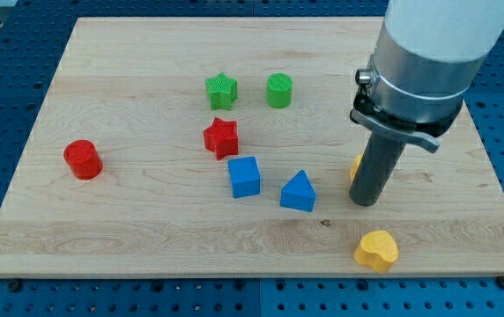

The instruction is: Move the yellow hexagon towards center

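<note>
Only a small yellow sliver [355,165] shows at the left side of my rod, right of the board's middle. It looks like the yellow hexagon, mostly hidden behind the rod. My tip [366,202] rests on the board just below and right of that sliver, close against it. Whether it touches cannot be told. A blue triangle [298,191] lies to the tip's left.
A yellow heart-shaped block [376,250] lies below the tip near the board's bottom edge. A blue cube [244,176], red star [220,136], green star [222,90] and green cylinder [279,91] sit around the middle. A red cylinder [83,159] is at the left.
</note>
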Robot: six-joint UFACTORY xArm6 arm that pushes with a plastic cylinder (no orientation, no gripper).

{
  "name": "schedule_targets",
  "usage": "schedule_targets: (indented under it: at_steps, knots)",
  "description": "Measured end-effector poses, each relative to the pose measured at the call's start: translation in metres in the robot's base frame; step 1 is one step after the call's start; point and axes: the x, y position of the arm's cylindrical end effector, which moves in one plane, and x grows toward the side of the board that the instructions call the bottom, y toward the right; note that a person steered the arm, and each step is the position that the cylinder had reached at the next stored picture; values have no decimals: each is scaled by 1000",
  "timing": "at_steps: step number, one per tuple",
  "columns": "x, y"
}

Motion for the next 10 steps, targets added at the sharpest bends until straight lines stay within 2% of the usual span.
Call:
schedule_targets:
  at_steps: [5, 8, 10]
  knots:
    - [-81, 27]
    - [-75, 59]
    - [-76, 59]
